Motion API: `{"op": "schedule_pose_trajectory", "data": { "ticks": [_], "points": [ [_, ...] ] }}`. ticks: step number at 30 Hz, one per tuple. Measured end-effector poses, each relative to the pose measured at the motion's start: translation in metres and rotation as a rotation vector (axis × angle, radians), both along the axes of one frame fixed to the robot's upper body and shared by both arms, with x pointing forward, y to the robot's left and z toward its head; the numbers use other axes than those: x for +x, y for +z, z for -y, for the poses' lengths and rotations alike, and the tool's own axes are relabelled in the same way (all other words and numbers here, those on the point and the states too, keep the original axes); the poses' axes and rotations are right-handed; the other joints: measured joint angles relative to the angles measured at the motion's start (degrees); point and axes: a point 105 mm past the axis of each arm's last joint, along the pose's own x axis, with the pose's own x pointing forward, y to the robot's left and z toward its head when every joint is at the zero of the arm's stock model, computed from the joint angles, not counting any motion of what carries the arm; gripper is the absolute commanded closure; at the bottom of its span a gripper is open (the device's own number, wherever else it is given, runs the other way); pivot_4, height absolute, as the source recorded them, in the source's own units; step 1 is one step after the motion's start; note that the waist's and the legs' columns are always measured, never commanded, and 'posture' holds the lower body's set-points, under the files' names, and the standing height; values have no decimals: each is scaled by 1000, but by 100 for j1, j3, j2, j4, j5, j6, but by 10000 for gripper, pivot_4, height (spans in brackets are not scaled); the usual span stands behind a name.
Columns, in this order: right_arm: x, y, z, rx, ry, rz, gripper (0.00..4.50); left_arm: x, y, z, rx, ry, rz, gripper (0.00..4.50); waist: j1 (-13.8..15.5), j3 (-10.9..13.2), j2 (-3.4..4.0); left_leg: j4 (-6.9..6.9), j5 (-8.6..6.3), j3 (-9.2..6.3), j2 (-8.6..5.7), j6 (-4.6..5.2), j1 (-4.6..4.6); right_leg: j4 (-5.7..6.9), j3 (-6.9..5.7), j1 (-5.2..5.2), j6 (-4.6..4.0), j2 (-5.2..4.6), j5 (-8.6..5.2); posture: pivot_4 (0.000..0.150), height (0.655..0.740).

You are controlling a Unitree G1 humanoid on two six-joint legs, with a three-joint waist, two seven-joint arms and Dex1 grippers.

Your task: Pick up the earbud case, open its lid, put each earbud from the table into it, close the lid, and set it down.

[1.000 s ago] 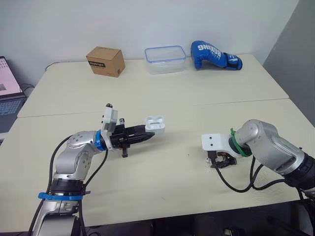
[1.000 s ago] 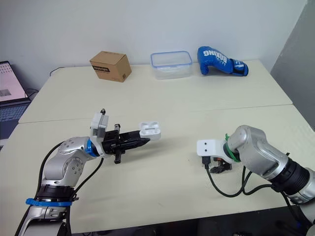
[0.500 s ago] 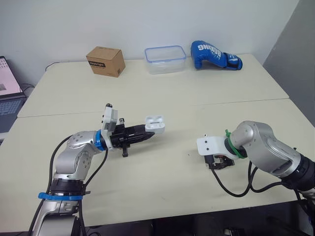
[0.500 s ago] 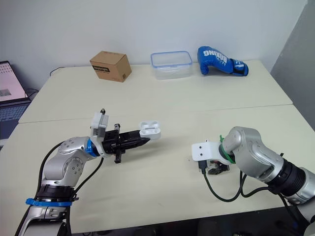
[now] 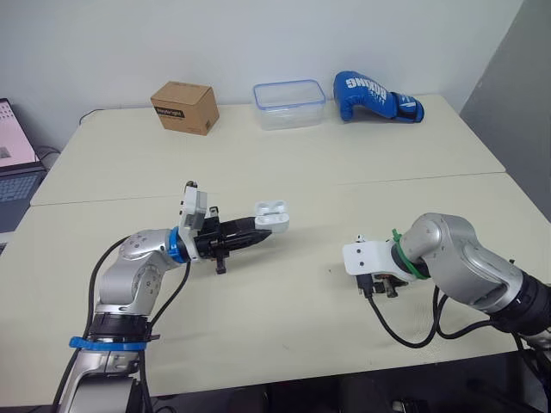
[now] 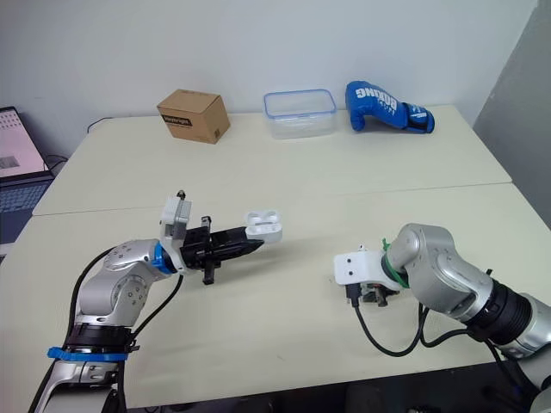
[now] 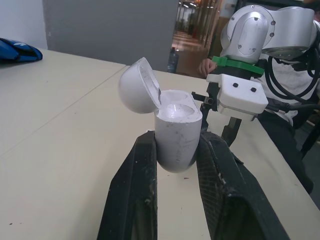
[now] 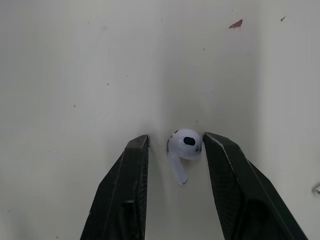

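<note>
We hold the earbud case (image 7: 177, 137) above the counter (image 8: 75, 75), the left gripper (image 5: 258, 235) jaws clamped on it, its lid (image 7: 137, 85) already open and its wells seemingly empty. The right gripper (image 8: 176, 141) jaws stand apart astride one earbud (image 8: 185, 145) lying on the counter. Loading, closing and setting down remain.

Wall: you face a plain white wall (image 5: 258, 43) on the far side.
Right: a grey panel (image 5: 516, 77) stands at your far right.
Bench: cream bench (image 5: 344, 155), with a seam running left to right.
Far edge: a cardboard box (image 5: 184, 107), clear tub (image 5: 289, 104) and blue boxing glove (image 5: 375, 96) in a row.
Left: an open laptop (image 5: 13, 163).
</note>
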Motion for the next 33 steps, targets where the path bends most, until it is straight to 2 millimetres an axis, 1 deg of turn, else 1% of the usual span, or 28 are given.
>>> {"op": "schedule_pose_trajectory", "data": {
  "ticks": [17,20,22,23,33],
  "points": [
    [-1,0,-2,-31,30,18,27272,1,0,0,0,4,-1,37776,0,0,0,0,0,0,0,0,0,0,-1,0,0,0,0,1500,7307],
    [-1,0,-2,-36,33,13,33090,0,0,0,0,4,-1,37776,0,0,0,0,0,0,-1,0,0,0,0,1,0,0,0,1500,7307],
    [-2,0,-2,-38,36,8,39569,1,0,0,0,5,-1,37776,0,0,0,1,0,0,0,0,0,0,0,1,0,0,0,1500,7307],
    [-2,0,-2,-39,37,10,41176,0,0,0,0,4,-1,37776,0,0,0,1,0,0,0,0,1,1,-1,0,0,0,0,1500,7307],
    [-3,-1,-2,-42,38,1,41166,0,0,0,0,5,1,37776,0,0,0,1,0,0,-1,0,0,0,0,1,0,0,0,1500,7307]
  ]
}}
